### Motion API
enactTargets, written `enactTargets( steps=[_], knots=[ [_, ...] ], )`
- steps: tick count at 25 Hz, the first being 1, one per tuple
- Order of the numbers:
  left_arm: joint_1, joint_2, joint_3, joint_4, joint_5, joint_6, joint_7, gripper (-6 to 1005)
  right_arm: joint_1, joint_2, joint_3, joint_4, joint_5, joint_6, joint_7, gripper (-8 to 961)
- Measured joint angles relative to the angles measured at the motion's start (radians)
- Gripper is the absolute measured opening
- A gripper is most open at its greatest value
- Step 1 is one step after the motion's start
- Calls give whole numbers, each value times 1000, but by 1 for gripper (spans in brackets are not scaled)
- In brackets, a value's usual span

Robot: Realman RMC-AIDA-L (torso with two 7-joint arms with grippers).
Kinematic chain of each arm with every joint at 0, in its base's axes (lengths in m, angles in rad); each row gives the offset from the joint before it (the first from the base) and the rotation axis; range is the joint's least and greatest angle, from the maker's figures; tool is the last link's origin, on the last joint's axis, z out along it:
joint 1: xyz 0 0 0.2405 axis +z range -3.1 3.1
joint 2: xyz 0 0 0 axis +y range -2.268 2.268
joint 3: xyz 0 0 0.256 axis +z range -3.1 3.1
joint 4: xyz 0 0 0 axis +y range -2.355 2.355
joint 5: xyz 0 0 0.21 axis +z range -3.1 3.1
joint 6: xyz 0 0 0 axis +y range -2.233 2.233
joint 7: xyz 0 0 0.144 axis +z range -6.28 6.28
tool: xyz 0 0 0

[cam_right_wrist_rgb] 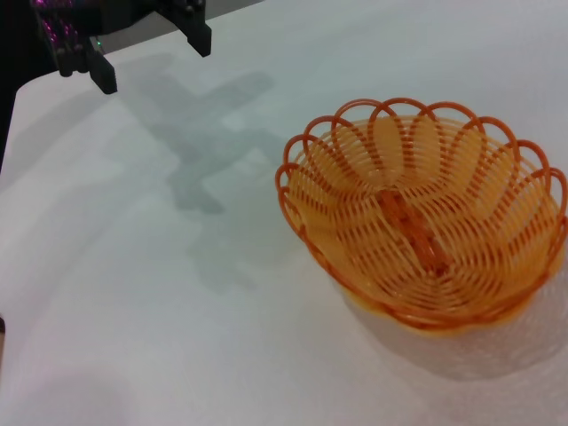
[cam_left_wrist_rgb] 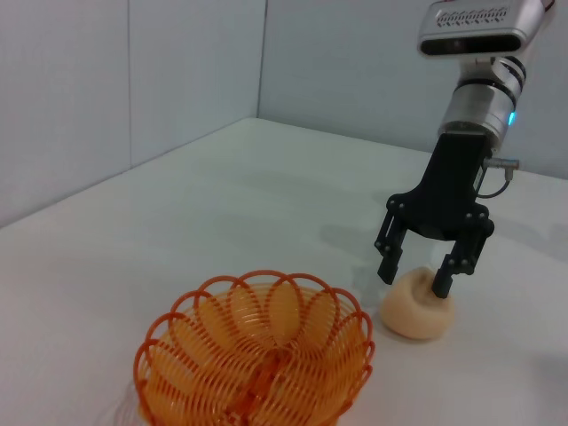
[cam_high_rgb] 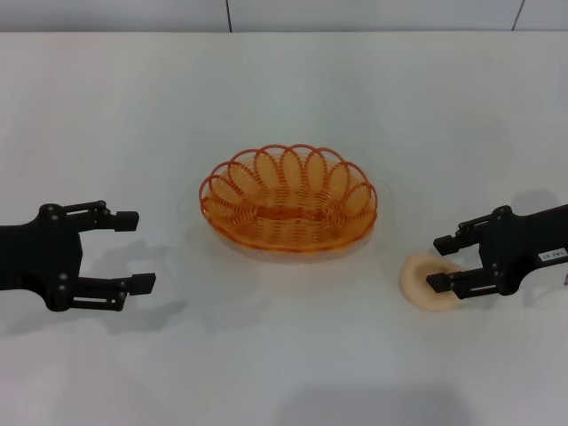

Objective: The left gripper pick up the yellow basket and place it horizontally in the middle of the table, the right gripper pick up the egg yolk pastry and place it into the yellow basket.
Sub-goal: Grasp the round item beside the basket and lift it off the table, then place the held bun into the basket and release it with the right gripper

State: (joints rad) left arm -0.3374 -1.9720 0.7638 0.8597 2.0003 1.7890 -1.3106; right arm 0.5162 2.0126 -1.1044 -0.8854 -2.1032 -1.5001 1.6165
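The yellow basket [cam_high_rgb: 232, 213] stands upright and empty in the middle of the white table [cam_high_rgb: 284, 89]; it also shows in the left wrist view [cam_left_wrist_rgb: 177, 355] and the right wrist view [cam_right_wrist_rgb: 319, 204]. The egg yolk pastry [cam_high_rgb: 417, 284] lies on the table to the basket's right, also seen in the left wrist view [cam_left_wrist_rgb: 413, 312]. My right gripper [cam_high_rgb: 439, 263] is open, low over the pastry, its fingers straddling the pastry's top [cam_left_wrist_rgb: 415, 277]. My left gripper [cam_high_rgb: 135, 251] is open and empty to the left of the basket, clear of it; it also shows in the right wrist view [cam_right_wrist_rgb: 151, 58].
A pale wall [cam_high_rgb: 355, 13] runs along the table's far edge. Bare table surface lies in front of the basket [cam_high_rgb: 284, 355] and behind it.
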Motion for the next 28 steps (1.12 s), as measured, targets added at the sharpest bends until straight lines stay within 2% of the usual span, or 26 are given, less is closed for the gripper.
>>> enactTargets(
  steps=[4, 9, 20, 25, 28],
  knots=[
    [0, 0, 0, 0, 0, -6, 0, 864, 0, 0, -16, 4, 0, 17, -5, 605],
    [-1, -2, 0, -1, 0, -15, 0, 863, -1, 0, -44, 8, 0, 34, 1, 331],
    [6, -4, 0, -1, 0, -16, 1, 862, -5, -3, -37, -12, 10, 21, 4, 113],
    [8, -7, 0, -1, 0, -17, 1, 861, -1, -2, 30, -85, 27, -53, 26, 66],
    [6, -9, 0, -1, 1, -18, 0, 860, 4, -2, 57, -122, 103, -81, 33, 54]
  ],
)
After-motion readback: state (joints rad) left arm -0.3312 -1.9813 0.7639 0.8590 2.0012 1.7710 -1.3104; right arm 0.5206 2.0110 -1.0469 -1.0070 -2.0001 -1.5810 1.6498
